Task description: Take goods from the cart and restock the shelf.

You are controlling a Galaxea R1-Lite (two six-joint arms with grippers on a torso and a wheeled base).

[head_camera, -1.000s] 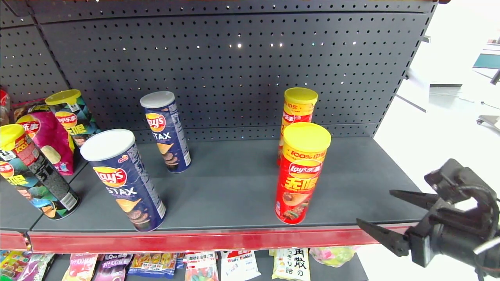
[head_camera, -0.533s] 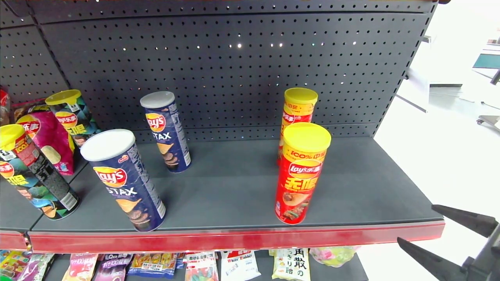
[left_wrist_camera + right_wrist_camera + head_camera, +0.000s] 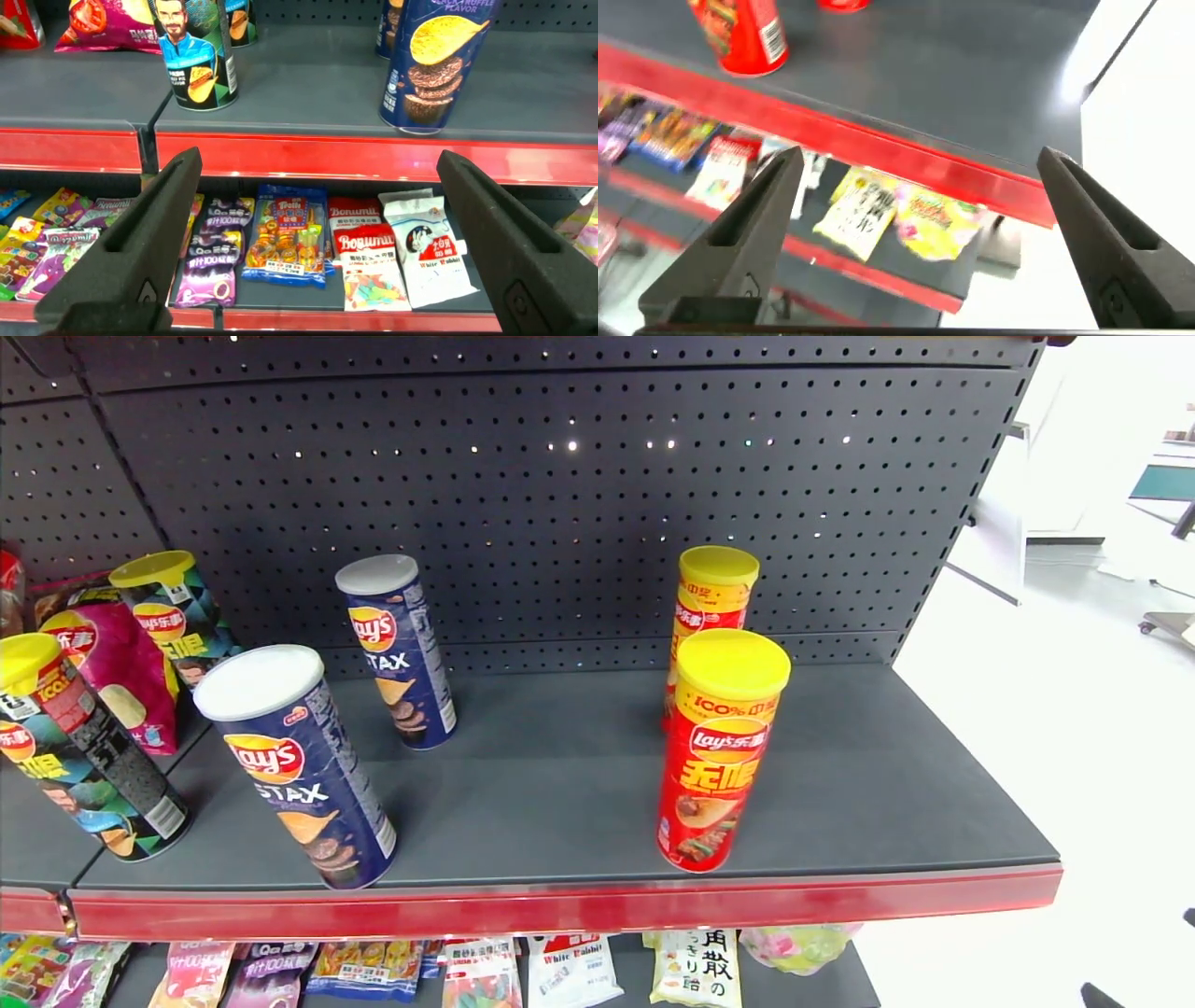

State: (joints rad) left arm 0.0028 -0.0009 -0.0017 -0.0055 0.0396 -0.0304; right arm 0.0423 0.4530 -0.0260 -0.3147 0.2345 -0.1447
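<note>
On the grey shelf [image 3: 868,775] stand two red chip cans with yellow lids, one at the front [image 3: 719,747] and one behind it [image 3: 711,588]. Two blue cans with white lids stand to their left, near [image 3: 294,765] and far [image 3: 397,649]. My left gripper [image 3: 318,159] is open and empty, held before the red shelf edge [image 3: 299,154], below the near blue can [image 3: 430,65]. My right gripper [image 3: 920,157] is open and empty too, low off the shelf's right end, with the front red can [image 3: 747,33] up the shelf from it.
Dark cans with yellow lids [image 3: 75,747] and a pink bag [image 3: 117,663] fill the neighbouring shelf on the left. Snack bags [image 3: 290,247] lie on the lower shelf [image 3: 906,210]. Grey shelf surface lies bare between the blue and red cans. Open floor [image 3: 1074,709] lies to the right.
The right gripper has moved to the right, leaving the head view almost wholly. The cans on the shelf have not moved.
</note>
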